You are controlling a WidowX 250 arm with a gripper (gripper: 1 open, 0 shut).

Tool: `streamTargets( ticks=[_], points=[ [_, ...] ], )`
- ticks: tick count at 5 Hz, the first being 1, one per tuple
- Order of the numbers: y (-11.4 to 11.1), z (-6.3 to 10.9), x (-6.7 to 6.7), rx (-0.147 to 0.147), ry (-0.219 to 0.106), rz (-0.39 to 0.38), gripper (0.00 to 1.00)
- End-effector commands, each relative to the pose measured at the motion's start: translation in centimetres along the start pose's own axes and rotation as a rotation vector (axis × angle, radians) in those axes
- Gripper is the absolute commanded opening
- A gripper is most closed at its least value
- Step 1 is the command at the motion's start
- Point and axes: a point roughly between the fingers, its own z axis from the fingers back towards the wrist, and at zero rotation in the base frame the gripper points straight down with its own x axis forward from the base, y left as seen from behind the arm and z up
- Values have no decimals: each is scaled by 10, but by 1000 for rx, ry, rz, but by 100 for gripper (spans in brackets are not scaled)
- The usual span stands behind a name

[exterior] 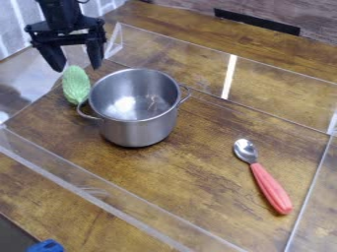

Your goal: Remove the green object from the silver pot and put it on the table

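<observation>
The green object [75, 84], a small light-green bumpy oval, lies on the table [211, 138] just left of the silver pot [132, 104], touching or nearly touching its left handle. The pot stands upright with only a pale reflection visible inside it. My gripper [69, 52], black with two fingers pointing down, hangs open directly above the green object with nothing between its fingers.
A spoon with a red handle [262, 175] lies on the wood at the right. Clear acrylic walls [79, 182] edge the tabletop on all sides. A blue item [46, 246] shows at the bottom left, outside the wall.
</observation>
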Motion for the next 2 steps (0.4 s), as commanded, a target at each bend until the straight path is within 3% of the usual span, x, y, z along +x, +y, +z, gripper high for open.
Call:
streamTargets(
  ticks=[1, 2],
  points=[
    [1, 16, 17, 7, -78, 6, 100],
    [-4, 23, 16, 10, -84, -47, 100]
  ],
)
